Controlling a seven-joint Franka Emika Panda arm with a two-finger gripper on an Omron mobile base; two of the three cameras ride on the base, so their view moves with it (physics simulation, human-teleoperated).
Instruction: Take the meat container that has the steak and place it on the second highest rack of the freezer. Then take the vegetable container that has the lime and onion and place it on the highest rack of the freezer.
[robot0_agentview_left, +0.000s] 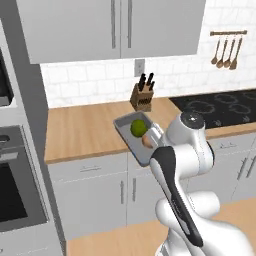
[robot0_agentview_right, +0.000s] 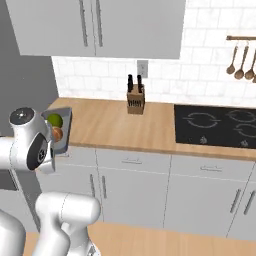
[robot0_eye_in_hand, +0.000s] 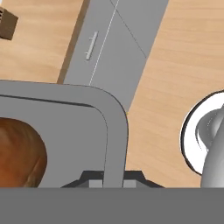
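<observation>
One flat grey rectangular tray (robot0_agentview_left: 131, 140) carries one round yellow-green lime (robot0_agentview_left: 138, 128) and one tan-orange onion (robot0_agentview_left: 147, 141). One wooden knife block (robot0_agentview_right: 135, 100) stands on the counter; four wooden utensils (robot0_agentview_left: 226, 53) hang on the wall.

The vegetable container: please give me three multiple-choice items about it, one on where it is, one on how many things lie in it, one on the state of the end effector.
1. Where is the vegetable container?
A. flat on the counter
B. lifted, past the counter's front edge
C. on the cooktop

2. How many round things lie in it?
A. one
B. two
C. four

3. How is the end effector?
A. shut on the container's rim
B. open above the knife block
C. shut on nothing

Answers:
1 B: both base views show it raised past the counter edge.
2 B: the lime and the onion.
3 A: in the hand view the rim runs down between the fingertips.
</observation>
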